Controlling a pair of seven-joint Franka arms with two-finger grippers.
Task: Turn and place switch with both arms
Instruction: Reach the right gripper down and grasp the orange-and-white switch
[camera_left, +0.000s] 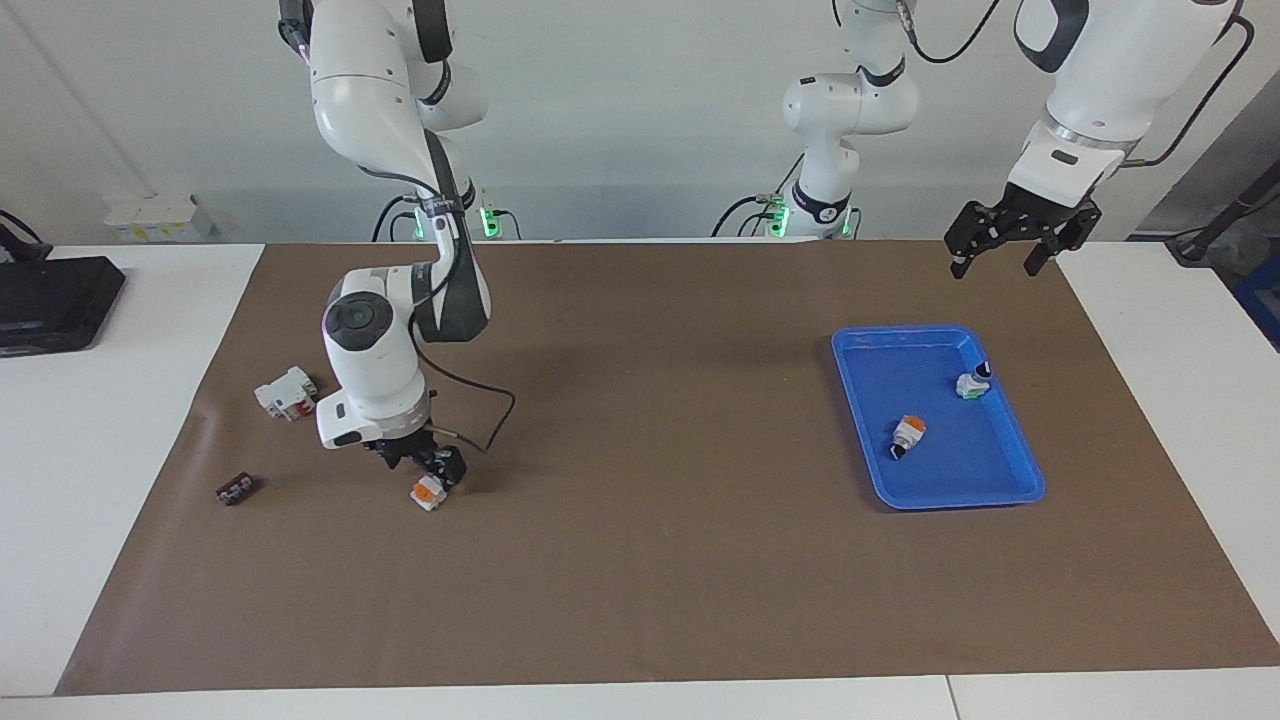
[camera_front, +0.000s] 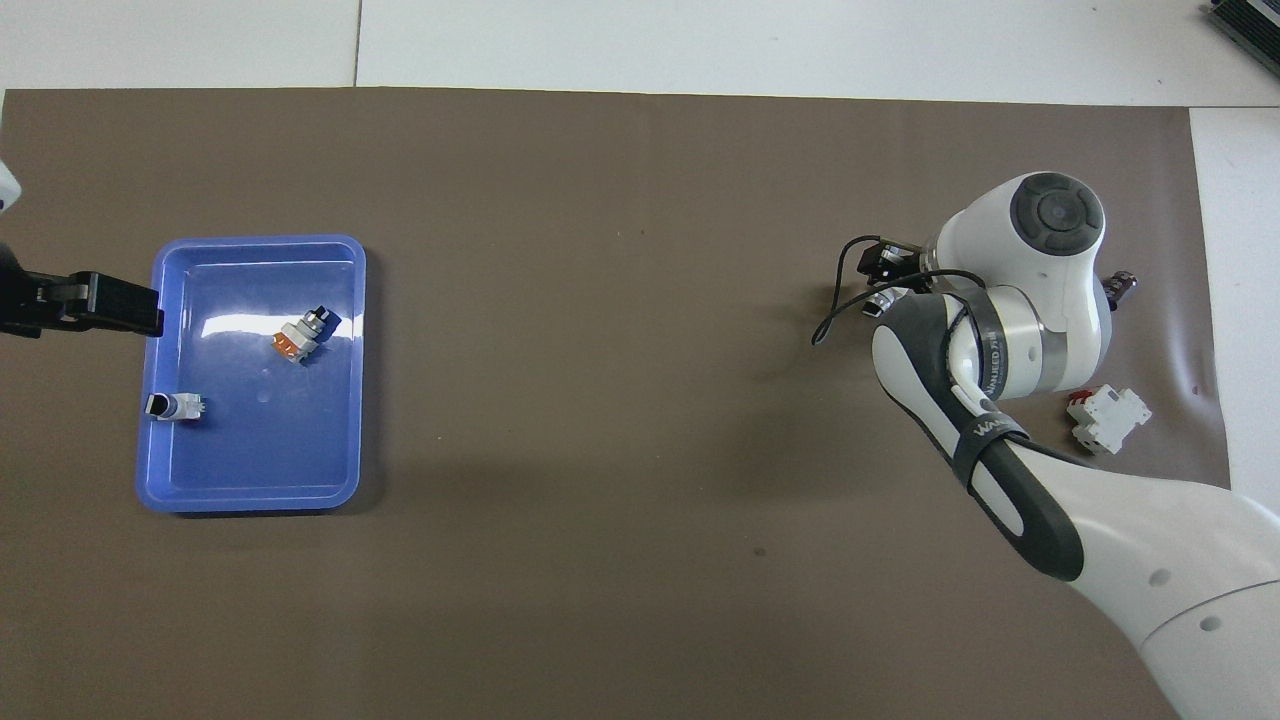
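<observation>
1. On the brown mat toward the right arm's end of the tabletop (camera_left: 640, 600), in the facing view, the right end effector (camera_left: 432, 478) is low, with a switch (camera_left: 429, 492) at its fingertips. The orange side of the switch faces the camera. I judge the fingers not yet clamped on it, though whether it rests on the mat or hangs just above I cannot tell.
2. In the same view, a white blocky part with red bits (camera_left: 287, 393) lies nearer to the robots than that switch, and a small black piece (camera_left: 236, 489) lies toward the mat's edge.
3. The left end effector (camera_left: 1010, 236) waits in the air, above the mat just off the blue tray (camera_left: 1020, 430), its fingers spread apart and holding nothing.
4. Two other switches already lie in the tray: one (camera_left: 907, 435) near its middle and one (camera_left: 973, 381) against the right rim in the facing view.
5. In the overhead view, the right arm's wrist covers the third switch; only the black of the right end effector (camera_front: 885, 262) shows past the wrist.
6. The tray (camera_front: 350, 400) holds the two switches (camera_front: 303, 335) and (camera_front: 175, 406), and the left end effector (camera_front: 95, 305) reaches in at its rim.
7. By my reading, two of three switches are placed; the last is not yet grasped, turned, handed over or placed.
</observation>
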